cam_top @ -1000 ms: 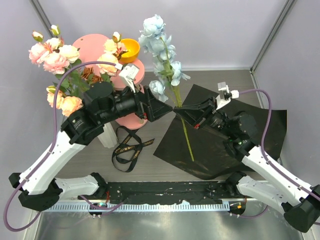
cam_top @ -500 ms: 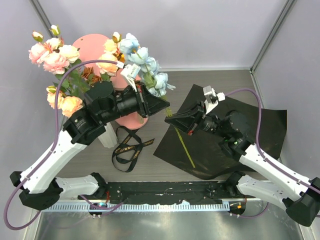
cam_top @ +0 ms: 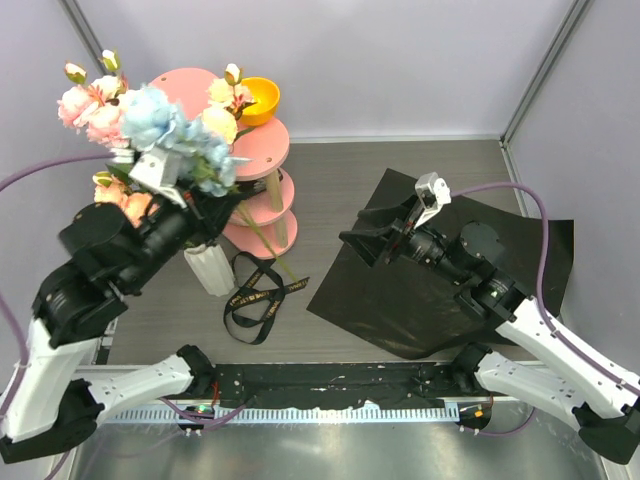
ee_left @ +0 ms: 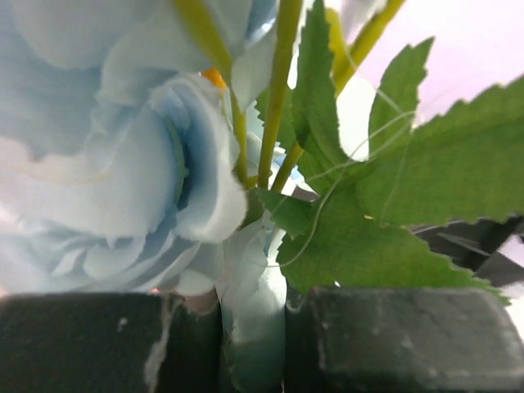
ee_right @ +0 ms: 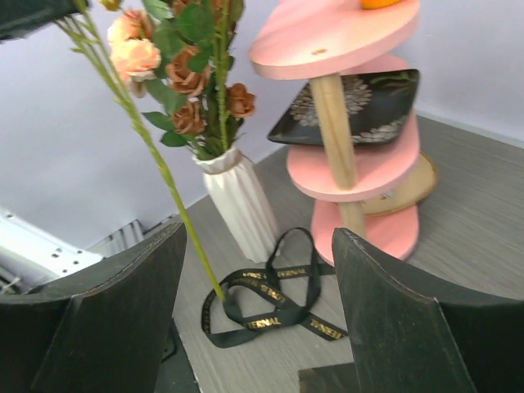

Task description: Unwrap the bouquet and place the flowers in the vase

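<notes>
My left gripper (ee_left: 254,332) is shut on the pale blue flower (cam_top: 165,125), with its petals and green leaves (ee_left: 385,188) filling the left wrist view. That arm holds the bloom high at the left, among the pink and cream flowers (cam_top: 100,110) standing in the white ribbed vase (cam_top: 212,268). The flower's long green stem (cam_top: 268,245) slants down to the right, its end over the black ribbon (cam_top: 255,295). My right gripper (cam_top: 365,245) is open and empty above the flat black wrapping sheet (cam_top: 440,280). In the right wrist view, the vase (ee_right: 241,201) and stem (ee_right: 155,155) lie ahead.
A pink tiered stand (cam_top: 255,170) rises behind the vase, with an orange bowl (cam_top: 258,98) on top and a dark patterned plate (ee_right: 360,110) on a middle shelf. The ribbon (ee_right: 270,299) lies loose on the grey table between the vase and the sheet.
The left gripper took the blue flower and swung it left and up, over to the vase. The right gripper let go of the stem and opened, staying over the sheet.
</notes>
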You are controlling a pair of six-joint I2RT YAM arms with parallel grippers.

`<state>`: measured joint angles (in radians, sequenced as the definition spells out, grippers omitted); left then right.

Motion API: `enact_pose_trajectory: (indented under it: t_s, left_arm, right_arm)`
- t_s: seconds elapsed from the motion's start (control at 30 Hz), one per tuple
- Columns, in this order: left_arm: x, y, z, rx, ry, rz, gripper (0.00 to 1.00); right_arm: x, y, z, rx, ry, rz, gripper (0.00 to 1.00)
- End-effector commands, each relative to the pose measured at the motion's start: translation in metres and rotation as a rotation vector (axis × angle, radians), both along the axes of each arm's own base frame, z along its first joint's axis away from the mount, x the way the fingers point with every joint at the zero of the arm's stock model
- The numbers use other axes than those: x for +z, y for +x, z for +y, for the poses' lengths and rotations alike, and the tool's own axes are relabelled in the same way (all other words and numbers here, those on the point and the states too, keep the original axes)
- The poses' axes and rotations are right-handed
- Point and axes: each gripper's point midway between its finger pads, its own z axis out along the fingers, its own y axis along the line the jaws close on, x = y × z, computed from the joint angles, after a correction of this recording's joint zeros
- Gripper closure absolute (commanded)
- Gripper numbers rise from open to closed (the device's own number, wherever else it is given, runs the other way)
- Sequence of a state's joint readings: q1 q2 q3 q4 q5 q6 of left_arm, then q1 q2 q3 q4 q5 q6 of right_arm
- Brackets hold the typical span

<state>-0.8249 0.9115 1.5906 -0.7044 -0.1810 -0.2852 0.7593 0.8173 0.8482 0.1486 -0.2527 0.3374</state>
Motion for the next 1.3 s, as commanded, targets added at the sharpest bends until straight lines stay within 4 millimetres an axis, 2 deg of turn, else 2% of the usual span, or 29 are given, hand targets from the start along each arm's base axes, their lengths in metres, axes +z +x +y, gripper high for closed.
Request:
enact_pose_trajectory:
  t_s: [0.0, 0.03, 0.17, 0.3, 0.37, 0.4, 0.7, 0.87, 0.9, 0.97, 1.17, 1.27]
  left_arm:
    - [0.011, 0.004, 0.068, 0.253, 0.125, -0.098, 1.00]
    - [0.022, 0.001, 0.080, 0.286, 0.133, -0.130, 1.00]
    - [0.044, 0.000, 0.125, 0.458, 0.200, -0.192, 1.00]
    - [0.060, -0.006, 0.143, 0.493, 0.270, -0.272, 1.00]
    - [0.062, -0.010, 0.143, 0.466, 0.294, -0.311, 1.00]
    - [0.065, -0.012, 0.136, 0.418, 0.327, -0.356, 1.00]
    - [0.046, -0.010, 0.113, 0.297, 0.424, -0.386, 1.00]
    - [0.039, -0.008, 0.104, 0.269, 0.409, -0.412, 1.00]
    - [0.032, -0.006, 0.101, 0.264, 0.417, -0.409, 1.00]
    - [0.032, -0.009, 0.099, 0.246, 0.405, -0.437, 1.00]
    - [0.015, -0.003, 0.092, 0.233, 0.431, -0.408, 1.00]
    - [0.001, 0.000, 0.089, 0.232, 0.439, -0.381, 1.00]
  right_arm:
    - [-0.001, 0.018, -0.014, -0.129, -0.037, -0.020, 0.22]
    - [-0.005, 0.019, -0.012, -0.127, -0.047, -0.008, 0.22]
    - [-0.009, 0.022, -0.006, -0.112, -0.059, 0.012, 0.22]
    - [-0.011, 0.023, -0.005, -0.110, -0.061, 0.017, 0.23]
    - [-0.010, 0.022, -0.005, -0.109, -0.058, 0.013, 0.22]
    - [-0.010, 0.023, -0.004, -0.108, -0.058, 0.014, 0.23]
    - [-0.009, 0.023, -0.001, -0.095, -0.058, 0.010, 0.22]
    - [-0.011, 0.023, 0.001, -0.086, -0.061, 0.013, 0.22]
    - [-0.012, 0.023, 0.002, -0.085, -0.061, 0.017, 0.22]
    - [-0.012, 0.022, 0.003, -0.079, -0.061, 0.018, 0.22]
    - [-0.013, 0.021, 0.002, -0.079, -0.059, 0.018, 0.22]
    - [-0.012, 0.021, 0.002, -0.076, -0.055, 0.021, 0.23]
